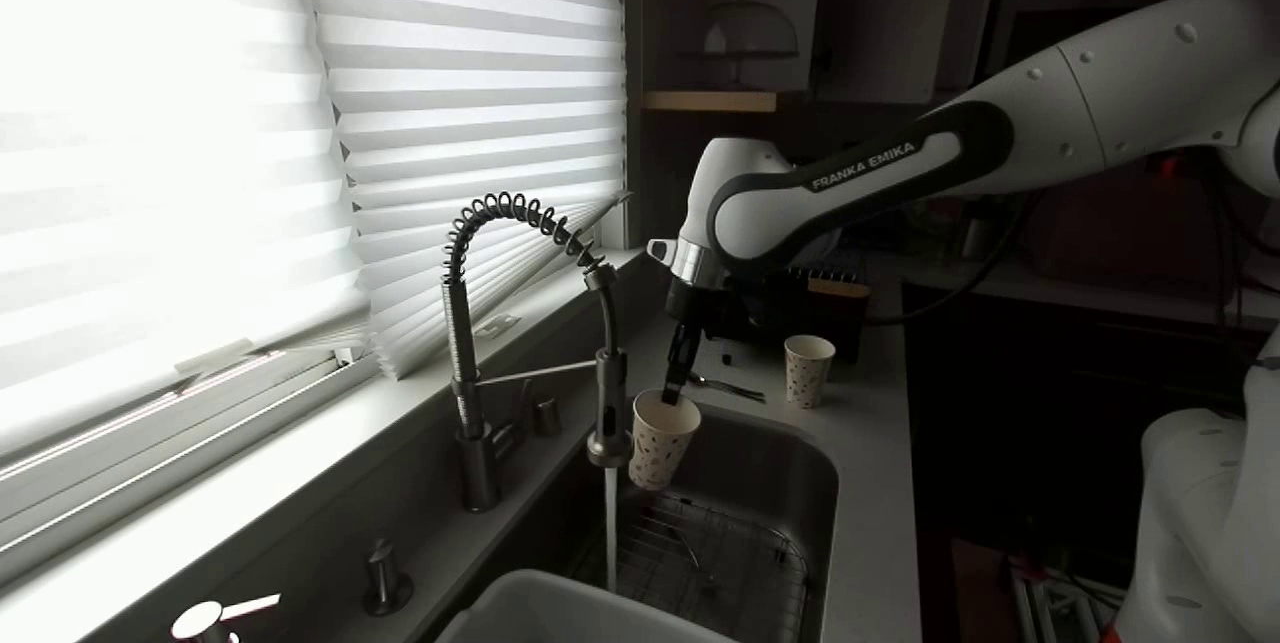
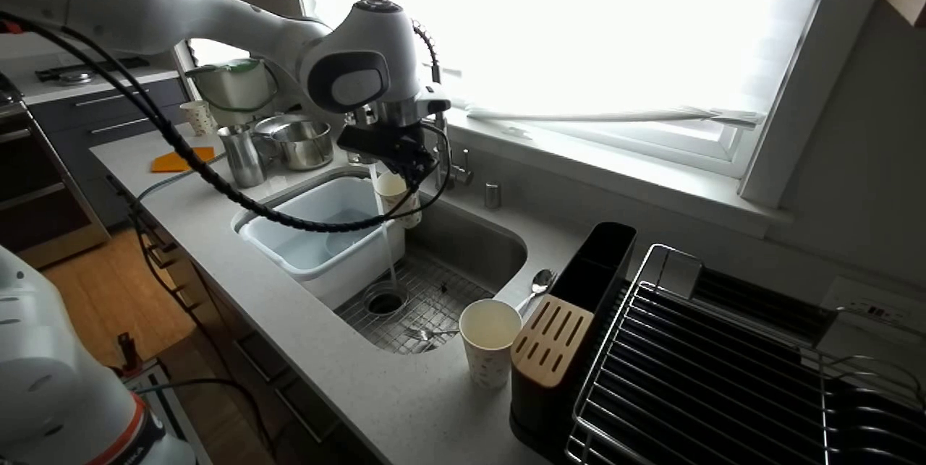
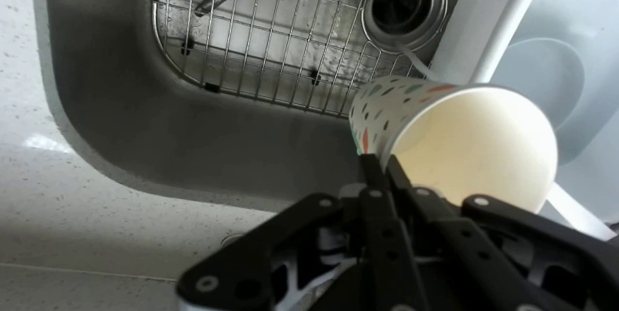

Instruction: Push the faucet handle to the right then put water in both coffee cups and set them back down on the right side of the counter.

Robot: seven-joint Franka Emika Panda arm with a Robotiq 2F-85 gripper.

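Observation:
My gripper (image 3: 379, 163) is shut on the rim of a speckled paper cup (image 3: 401, 108), one finger inside and one outside. The held cup is tilted above the sink in both exterior views (image 1: 660, 448) (image 2: 394, 190). The faucet (image 1: 610, 408) is running, and its spout head is close beside the cup. The water stream (image 1: 611, 523) falls past the cup's outside towards the drain (image 3: 402, 4). No water shows in the visible inside of the cup. The faucet handle (image 1: 515, 431) is partly hidden at the faucet's base. A second speckled cup (image 2: 490, 349) stands upright on the counter (image 2: 427, 393).
A white tub (image 2: 289, 248) fills part of the sink. Beside the second cup stand a black utensil holder (image 2: 553, 338) and a wire dish rack (image 2: 651, 349). A spoon (image 2: 541, 283) lies near the sink edge. A pot (image 2: 307, 147), a metal pitcher (image 2: 242, 154) and another cup (image 2: 197, 118) stand beyond.

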